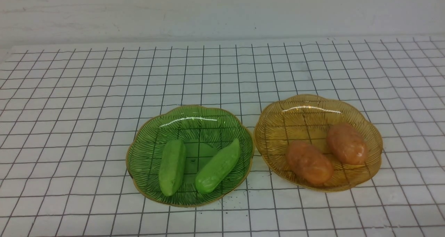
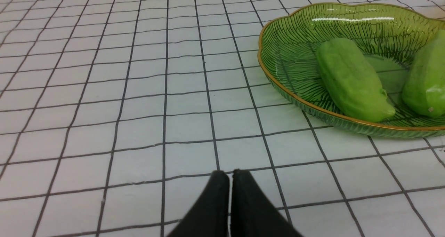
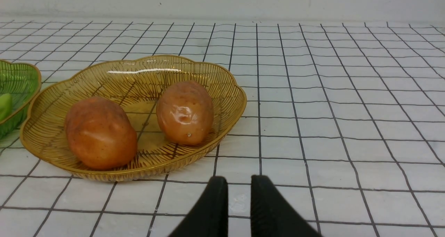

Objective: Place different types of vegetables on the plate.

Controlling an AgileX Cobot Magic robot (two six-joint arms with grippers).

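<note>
Fingertips of the left gripper (image 2: 229, 176) press together over bare checked cloth (image 1: 69, 125), holding nothing; those of the right gripper (image 3: 239, 183) stand a narrow gap apart, also empty. Only the dark tips show in each wrist view, cut off at the frame edge, and neither arm appears in the front view. Two light-green cucumbers (image 1: 172, 166) (image 1: 218, 166) lie side by side in the green glass dish (image 1: 146, 143), apart from the left fingers. Two orange-brown potatoes (image 1: 308, 162) (image 1: 346, 143) lie in the amber glass dish (image 1: 274, 122), apart from the right fingers. Both dishes sit near the cloth's front edge, rims almost touching. The left wrist view crops the second cucumber; the right wrist view catches only a sliver of the green dish. Only the front view shows both dishes whole.
</note>
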